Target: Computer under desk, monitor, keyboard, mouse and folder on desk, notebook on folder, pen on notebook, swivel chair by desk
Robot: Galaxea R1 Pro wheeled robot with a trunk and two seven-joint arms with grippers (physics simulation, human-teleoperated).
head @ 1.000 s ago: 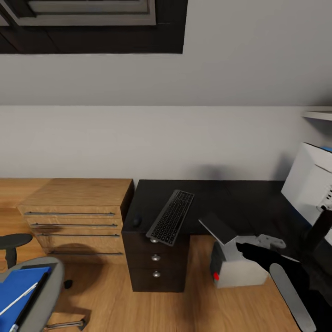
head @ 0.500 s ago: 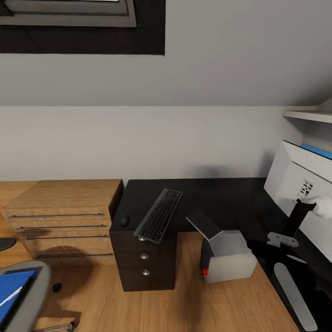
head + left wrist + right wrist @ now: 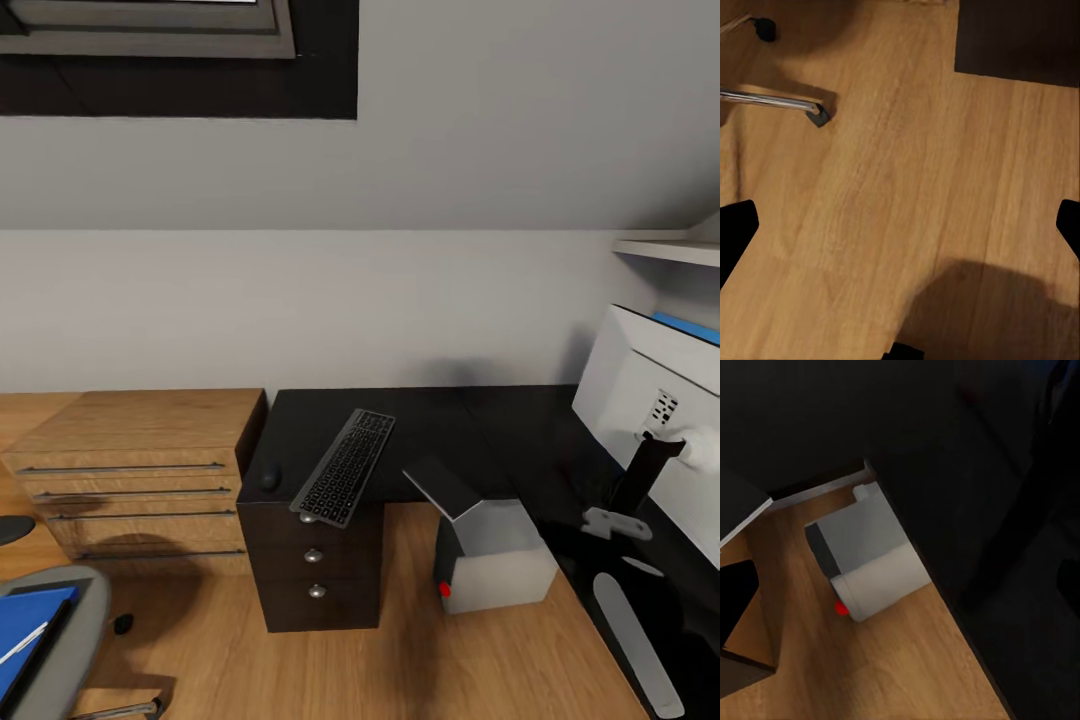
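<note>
Keyboard (image 3: pixel 344 467): lies slanted on the black counter (image 3: pixel 470 425), its near end jutting over the front edge above the drawer unit (image 3: pixel 315 565); same spot as half a second ago.
Mouse (image 3: pixel 269 478): on the counter at about 9 o'clock of the keyboard's near end, just beside it.
Computer (image 3: pixel 490 562): on the plank floor (image 3: pixel 400 660) at 4 o'clock of the keyboard, tucked against the counter's inner corner, red dot facing out; the right wrist view shows it too (image 3: pixel 866 562) (partly under the counter edge).
Monitor (image 3: pixel 655 420): stands on the counter's right wing, pale back toward the camera, black stem below; unchanged.
Swivel chair (image 3: pixel 60 640): at 8 o'clock of the head view, grey seat carrying the blue folder (image 3: pixel 25 625) with the pen (image 3: pixel 22 643) lying across it.
Change since the frame a second ago: the whole view has shifted (camera move); since half a second ago, hardly anything differs.
Left end effector (image 3: pixel 900 232): fingers spread wide apart over bare floor, grasping nothing.
Right end effector: cannot tell its state (only dark shapes at the picture's edges).
</note>
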